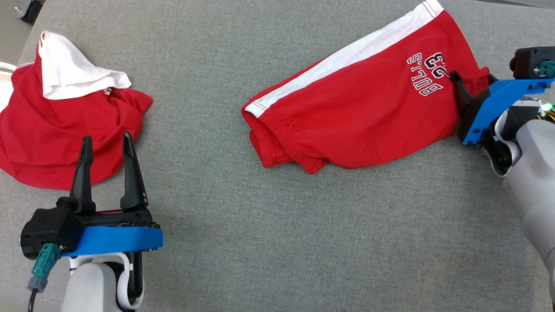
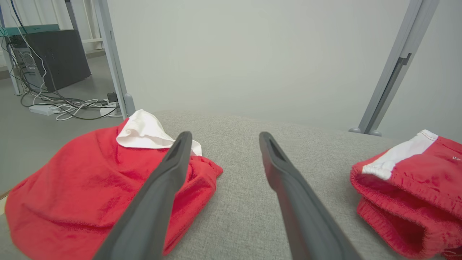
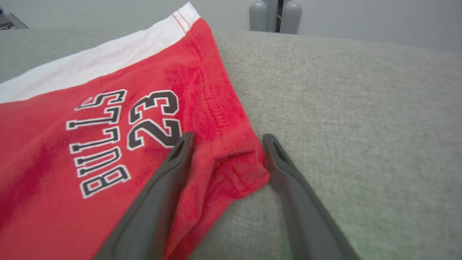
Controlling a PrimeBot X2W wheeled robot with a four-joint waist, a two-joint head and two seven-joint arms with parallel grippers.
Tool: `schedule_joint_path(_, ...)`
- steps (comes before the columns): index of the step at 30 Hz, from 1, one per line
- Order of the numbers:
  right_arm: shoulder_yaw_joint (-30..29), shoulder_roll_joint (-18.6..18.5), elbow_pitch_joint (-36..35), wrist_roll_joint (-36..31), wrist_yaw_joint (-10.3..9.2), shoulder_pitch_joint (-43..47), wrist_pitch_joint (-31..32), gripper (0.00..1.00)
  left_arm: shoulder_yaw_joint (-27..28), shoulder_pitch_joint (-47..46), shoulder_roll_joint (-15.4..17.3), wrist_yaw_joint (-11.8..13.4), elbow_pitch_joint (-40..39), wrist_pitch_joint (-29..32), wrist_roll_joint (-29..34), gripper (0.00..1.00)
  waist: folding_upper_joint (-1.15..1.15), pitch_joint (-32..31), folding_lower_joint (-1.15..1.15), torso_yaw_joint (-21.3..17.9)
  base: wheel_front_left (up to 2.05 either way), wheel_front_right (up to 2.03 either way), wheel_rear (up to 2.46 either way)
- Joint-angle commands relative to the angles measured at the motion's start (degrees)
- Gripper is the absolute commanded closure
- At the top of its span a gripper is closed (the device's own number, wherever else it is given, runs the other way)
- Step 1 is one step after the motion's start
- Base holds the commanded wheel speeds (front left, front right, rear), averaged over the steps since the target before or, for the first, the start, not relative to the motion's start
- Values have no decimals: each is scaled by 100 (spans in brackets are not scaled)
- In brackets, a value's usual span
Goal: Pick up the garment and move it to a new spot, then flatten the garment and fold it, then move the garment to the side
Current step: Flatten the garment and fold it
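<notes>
I count two red garments on one grey cushion [image 1: 277, 242]: one pair of shorts [image 1: 360, 112] with one white stripe, and one crumpled garment [image 1: 56, 130] with one white part. On the shorts there is one printed word and one printed number. I have two grippers, my left gripper [image 1: 106, 141] and my right gripper [image 3: 227, 139]. Each has two dark fingers, so four fingers in total. Behind the cushion stands one dark computer case [image 2: 54, 57]. The cables [image 2: 68, 106] on the floor are too tangled to count.
</notes>
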Motion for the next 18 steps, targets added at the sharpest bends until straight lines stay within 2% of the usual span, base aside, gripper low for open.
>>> schedule_joint_path(1, 66, 145, 66, 15, 12, 123, 81, 9, -8, -14, -15, 10, -1, -15, -17, 0, 1, -4, 0, -8, 0, 0, 0)
schedule_joint_path(2, 93, 171, 74, 28, 12, 137, 117, 77, -36, -15, -16, 18, 7, -15, -34, 0, 1, -9, 0, -15, 0, 0, 0)
schedule_joint_path(3, 115, 192, 79, 41, 12, 164, 133, 100, -65, -14, -15, 25, 20, -15, -38, 0, 1, -21, 0, -21, 0, 0, 0)
schedule_joint_path(10, 137, 239, -84, 270, 6, 370, -147, 100, -136, 21, -15, 13, 115, -15, 23, 0, 1, -211, 0, -168, 0, 0, 0)
schedule_joint_path(18, 193, 329, -614, 869, 6, 1086, -489, 100, 28, 271, -15, -39, 186, -15, 250, 0, 1, -731, 0, -668, 0, 0, 0)
